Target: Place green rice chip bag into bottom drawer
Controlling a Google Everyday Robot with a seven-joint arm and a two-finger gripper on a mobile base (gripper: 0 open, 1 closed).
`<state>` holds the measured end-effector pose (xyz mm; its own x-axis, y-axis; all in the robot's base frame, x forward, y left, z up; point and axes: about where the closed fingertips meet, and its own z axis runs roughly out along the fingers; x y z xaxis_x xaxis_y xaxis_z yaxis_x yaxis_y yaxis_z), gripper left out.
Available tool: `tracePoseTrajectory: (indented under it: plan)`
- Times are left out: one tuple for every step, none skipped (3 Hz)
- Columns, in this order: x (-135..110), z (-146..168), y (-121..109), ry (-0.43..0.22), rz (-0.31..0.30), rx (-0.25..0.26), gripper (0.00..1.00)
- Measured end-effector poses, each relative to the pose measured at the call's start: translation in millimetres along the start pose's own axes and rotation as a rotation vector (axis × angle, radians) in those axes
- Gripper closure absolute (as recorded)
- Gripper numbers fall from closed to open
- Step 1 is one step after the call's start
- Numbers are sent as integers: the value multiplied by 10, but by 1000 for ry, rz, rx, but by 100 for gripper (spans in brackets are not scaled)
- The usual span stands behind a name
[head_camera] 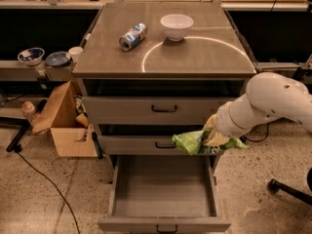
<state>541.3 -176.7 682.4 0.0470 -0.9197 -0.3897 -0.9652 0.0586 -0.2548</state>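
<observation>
**Green over grey: the gripper (213,139) is carrying the green rice chip bag (190,143) above the bottom drawer (163,189)**

The gripper is sitting right of centre in the frame, clamped around the middle of the green rice chip bag and holding it in the air. The bag is sticking out on both sides of it, crumpled, and is overlapping the front of the middle drawer (131,144). It is hanging above the back right part of the bottom drawer, which is pulled fully out at the bottom of the frame with its grey floor showing nothing on it. The white arm (273,101) is reaching in from the right edge.

Judging by this, the transport step is nearly over and the release is not yet done. The next move is probably calling for the gripper to come forward and down, away from the middle drawer's front, until the bag is hanging low inside the tray walls, and only then to let go. A drop from this height so near the back could be leaving the bag caught against the drawer above.

Above, the top drawer (146,110) is closed. On the cabinet top (204,52) a blue-silver can (132,36) is lying on its side with a white bowl (176,26) just beside it. A cardboard box (63,126) is standing at the left.

Print is showing on the bag and the can, but no brand or word is readable on either.
</observation>
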Motion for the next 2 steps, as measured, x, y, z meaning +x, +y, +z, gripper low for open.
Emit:
tracePoseTrajectory:
  plan:
    - [0,0,0,0,0,0,100]
    - [7,57,49,-9,22,-1,100]
